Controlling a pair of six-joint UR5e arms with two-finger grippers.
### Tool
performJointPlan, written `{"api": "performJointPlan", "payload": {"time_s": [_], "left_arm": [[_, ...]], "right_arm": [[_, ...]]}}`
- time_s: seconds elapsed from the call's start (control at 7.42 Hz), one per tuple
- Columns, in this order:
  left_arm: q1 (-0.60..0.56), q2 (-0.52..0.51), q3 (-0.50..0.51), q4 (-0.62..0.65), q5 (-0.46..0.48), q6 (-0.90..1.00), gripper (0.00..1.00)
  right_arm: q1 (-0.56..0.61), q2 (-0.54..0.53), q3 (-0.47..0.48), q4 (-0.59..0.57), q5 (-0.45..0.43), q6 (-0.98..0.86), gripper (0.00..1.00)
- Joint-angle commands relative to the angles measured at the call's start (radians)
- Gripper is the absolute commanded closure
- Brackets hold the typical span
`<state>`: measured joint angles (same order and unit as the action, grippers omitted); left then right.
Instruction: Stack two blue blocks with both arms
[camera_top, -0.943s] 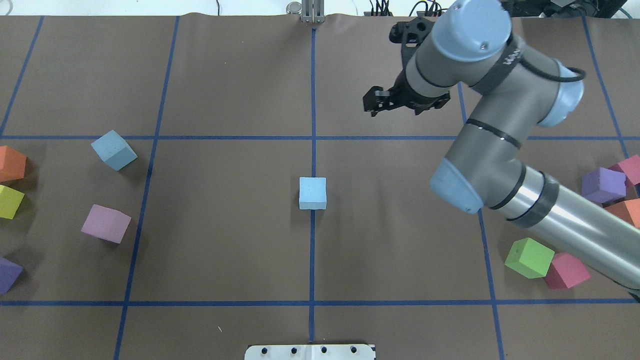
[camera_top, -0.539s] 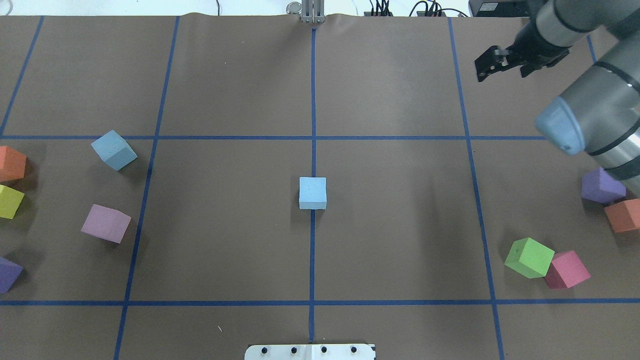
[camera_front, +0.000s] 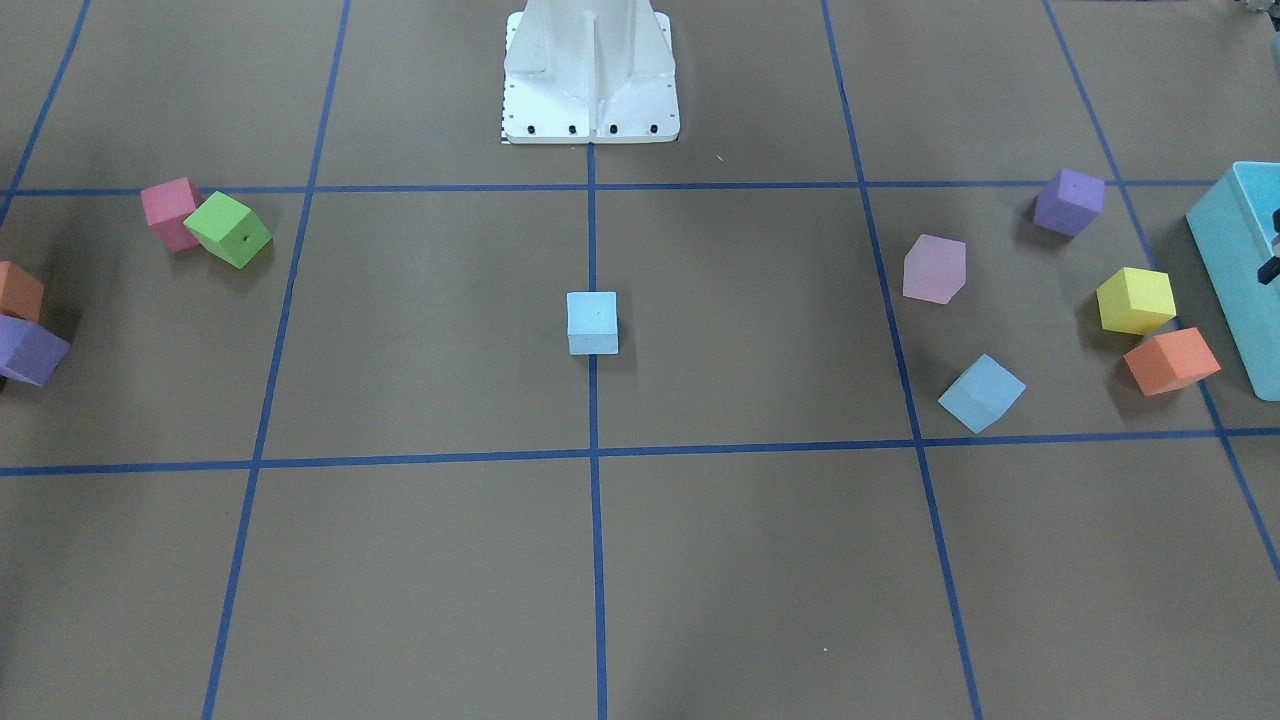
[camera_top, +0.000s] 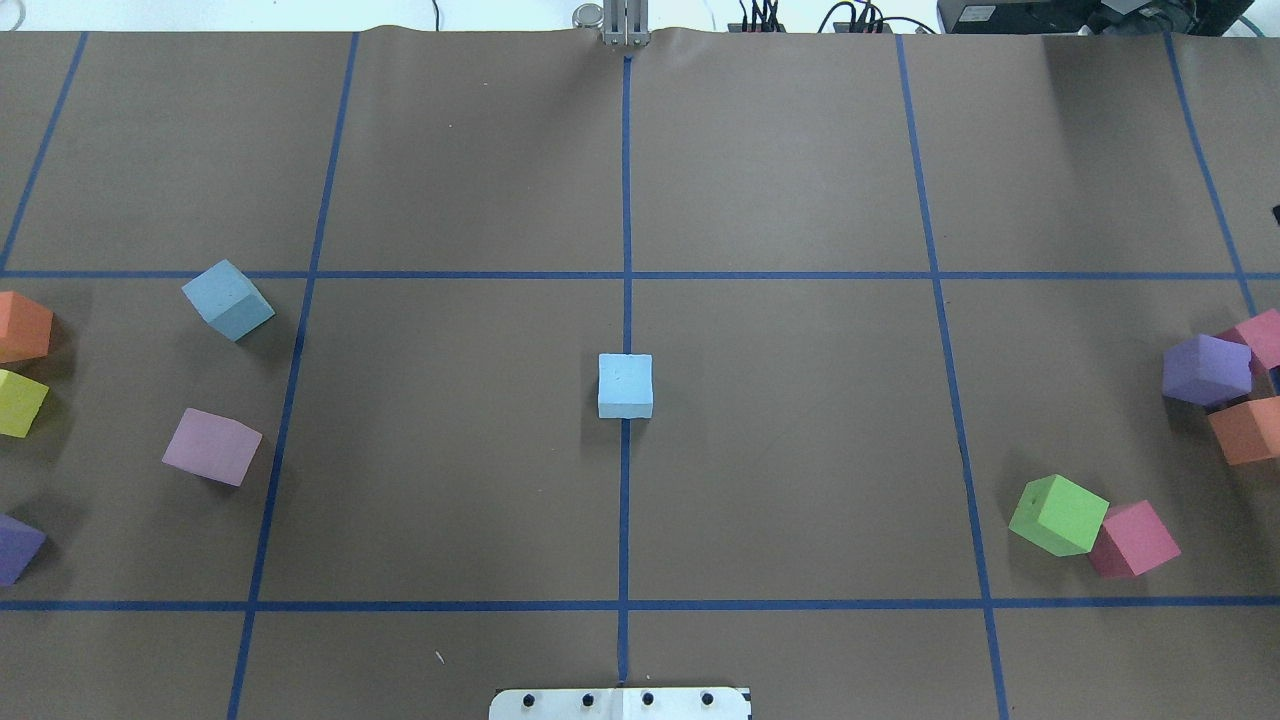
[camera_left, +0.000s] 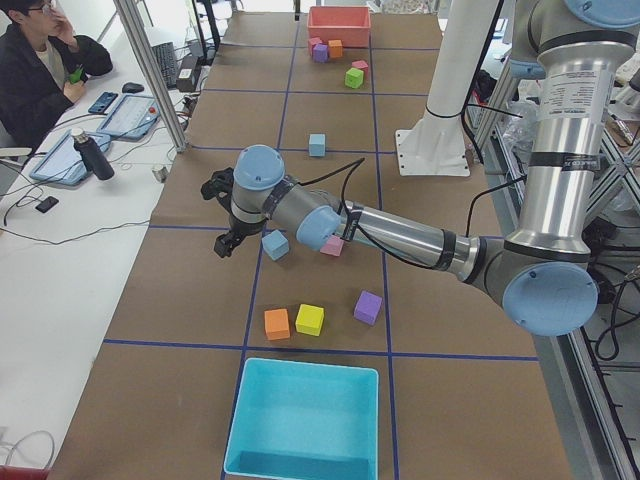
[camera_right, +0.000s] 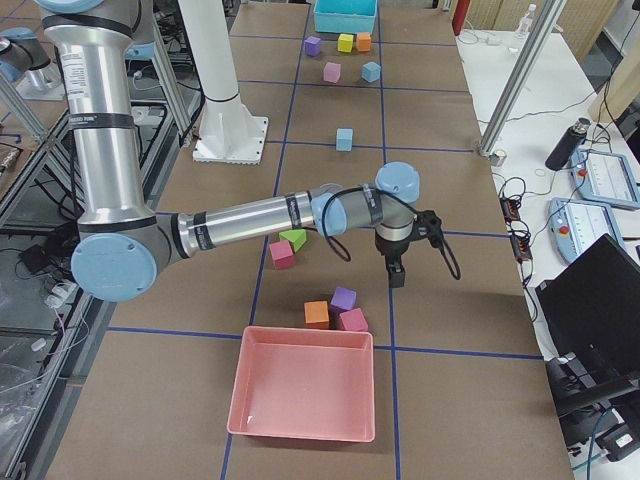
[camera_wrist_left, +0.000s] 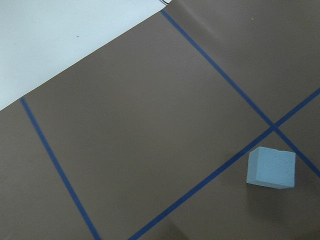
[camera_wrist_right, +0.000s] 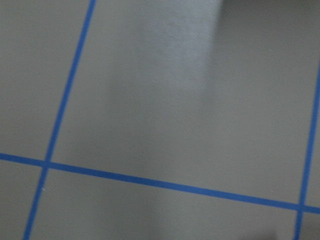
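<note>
One blue block (camera_top: 625, 385) sits on the centre tape line, also in the front view (camera_front: 592, 322). The other blue block (camera_top: 228, 300) lies tilted on the left, also in the front view (camera_front: 982, 393) and the left wrist view (camera_wrist_left: 271, 167). In the exterior left view my left gripper (camera_left: 225, 235) hangs just beside that block (camera_left: 275, 244); it is open. My right gripper (camera_right: 398, 272) hangs near the right-hand cubes; it is open too. Neither arm shows in the overhead view.
Orange (camera_top: 20, 325), yellow (camera_top: 20, 402), lilac (camera_top: 212, 447) and purple (camera_top: 15, 548) cubes lie left. Purple (camera_top: 1205, 370), orange (camera_top: 1245, 430), green (camera_top: 1058, 515) and pink (camera_top: 1133, 540) cubes lie right. A teal bin (camera_left: 300, 420) and a red bin (camera_right: 305, 385) stand at the table's ends.
My right arm has swung from the table's back middle off to the right and out of the overhead view. Neither blue block has moved.
</note>
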<state>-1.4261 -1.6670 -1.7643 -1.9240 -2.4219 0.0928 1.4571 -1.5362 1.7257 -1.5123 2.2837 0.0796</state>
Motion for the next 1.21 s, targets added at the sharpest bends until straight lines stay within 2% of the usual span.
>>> {"api": "performJointPlan", "payload": {"time_s": [0.0,0.27,0.54,0.81,1.08], "left_arm": [[0.174,-0.036,0.009,-0.050,0.006,-0.132,0.02],[0.269,-0.046,0.083,-0.145,0.036,-0.134,0.02],[0.343,-0.082,0.182,-0.252,0.127,-0.137,0.02],[0.366,-0.119,0.249,-0.254,0.129,-0.136,0.02],[0.387,-0.120,0.269,-0.256,0.130,-0.162,0.02]], "right_arm": [[0.123,-0.146,-0.003,0.006,-0.009,-0.185,0.00],[0.141,-0.209,0.003,0.006,-0.020,-0.230,0.00],[0.141,-0.214,-0.001,0.006,-0.020,-0.228,0.00],[0.141,-0.214,-0.001,0.006,-0.020,-0.228,0.00],[0.141,-0.211,-0.003,0.006,-0.018,-0.228,0.00]]}}
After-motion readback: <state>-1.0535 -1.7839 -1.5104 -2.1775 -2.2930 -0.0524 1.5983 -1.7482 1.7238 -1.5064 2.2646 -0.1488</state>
